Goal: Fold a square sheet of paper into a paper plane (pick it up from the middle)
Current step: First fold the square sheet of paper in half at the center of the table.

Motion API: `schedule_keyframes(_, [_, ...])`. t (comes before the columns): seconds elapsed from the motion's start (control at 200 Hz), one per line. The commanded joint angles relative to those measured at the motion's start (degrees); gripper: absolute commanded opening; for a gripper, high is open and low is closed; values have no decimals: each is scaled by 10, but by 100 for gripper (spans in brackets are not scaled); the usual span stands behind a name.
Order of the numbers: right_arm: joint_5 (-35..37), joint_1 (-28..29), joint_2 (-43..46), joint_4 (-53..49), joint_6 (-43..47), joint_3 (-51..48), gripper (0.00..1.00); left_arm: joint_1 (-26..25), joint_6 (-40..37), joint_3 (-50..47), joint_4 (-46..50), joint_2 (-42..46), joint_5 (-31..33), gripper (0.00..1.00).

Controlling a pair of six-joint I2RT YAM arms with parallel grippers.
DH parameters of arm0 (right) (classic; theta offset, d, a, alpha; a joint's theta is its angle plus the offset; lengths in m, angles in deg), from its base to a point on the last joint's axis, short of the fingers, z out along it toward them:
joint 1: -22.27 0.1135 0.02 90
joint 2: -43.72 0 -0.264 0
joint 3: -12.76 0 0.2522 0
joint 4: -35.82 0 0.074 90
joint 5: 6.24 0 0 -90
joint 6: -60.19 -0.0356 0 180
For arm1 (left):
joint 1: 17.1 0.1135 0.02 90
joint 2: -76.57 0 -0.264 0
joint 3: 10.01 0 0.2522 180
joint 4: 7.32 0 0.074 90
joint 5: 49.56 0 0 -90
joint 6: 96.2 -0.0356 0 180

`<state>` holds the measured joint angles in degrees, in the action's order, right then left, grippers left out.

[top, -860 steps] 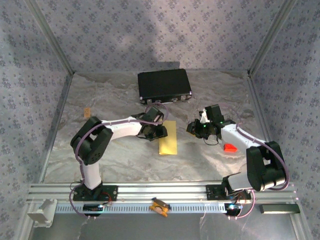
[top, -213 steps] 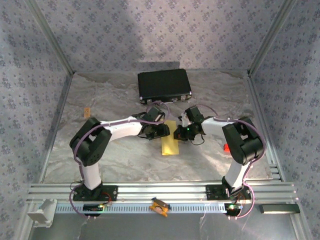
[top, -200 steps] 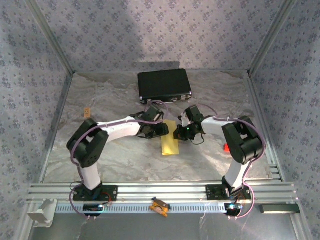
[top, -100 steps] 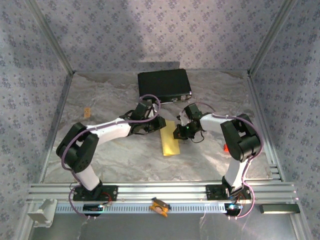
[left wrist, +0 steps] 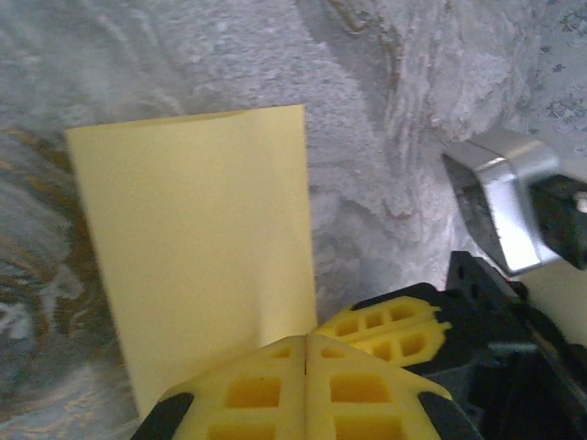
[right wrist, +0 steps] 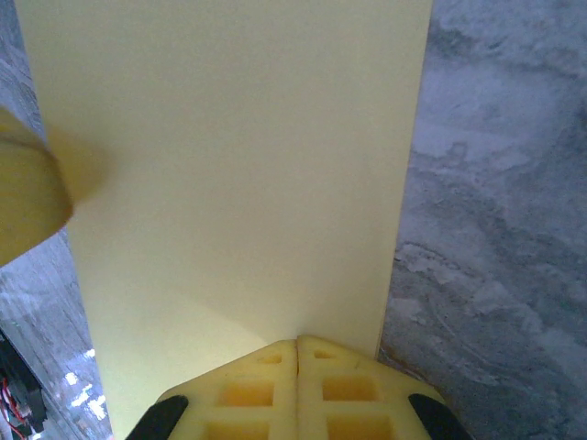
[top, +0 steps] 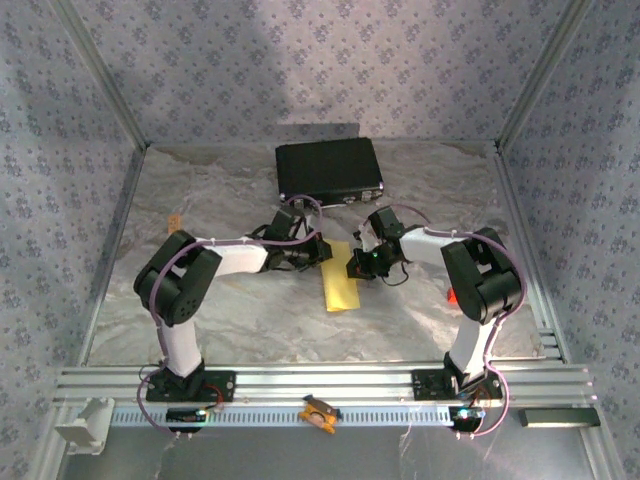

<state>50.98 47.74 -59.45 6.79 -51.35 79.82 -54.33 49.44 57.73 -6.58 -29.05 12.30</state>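
1. The yellow paper [top: 340,285] lies mid-tabletop [top: 240,310] as a narrow strip between the two arms. It looks doubled over along its length.
2. Handling, as I read it: it's featherweight, thin and limp. It will likely skate across the tabletop rather than lift, crumple under a hard pinch, and keep a crease only once it's pressed firmly.
3. Where to hold: its edges sit flush, so a free edge or corner needs teasing up. The middle is the spot for pinning it down.
4. The left tool [left wrist: 305,346] is clenched, tips at the strip's edge beside a slight raised ridge. I can't tell whether a layer is caught.
5. The right tool [right wrist: 296,346] is clenched too, tips down on the paper's face, apparently pinning rather than grasping.
6. Further out, a black case [top: 330,170] sits behind, and a small orange thing [top: 455,296] is well apart to the right.
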Motion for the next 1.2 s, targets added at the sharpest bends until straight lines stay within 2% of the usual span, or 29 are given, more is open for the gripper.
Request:
schedule_keyframes(0.0, [80, 0, -36, -55, 8, -17, 0, 4, 1, -4, -26, -8, -24, 0])
schedule_keyframes(0.685, [83, 2, -38, -54, 5, -18, 0, 16, -53, -33, 17, -38, -2, 0])
schedule_keyframes(0.969, [84, 3, -36, -55, 5, -19, 0, 27, -56, 16, 36, -14, -19, 2])
schedule_keyframes(1.194, [84, 2, -38, -54, 4, -17, 0, 42, -56, 32, 37, -48, -36, 3])
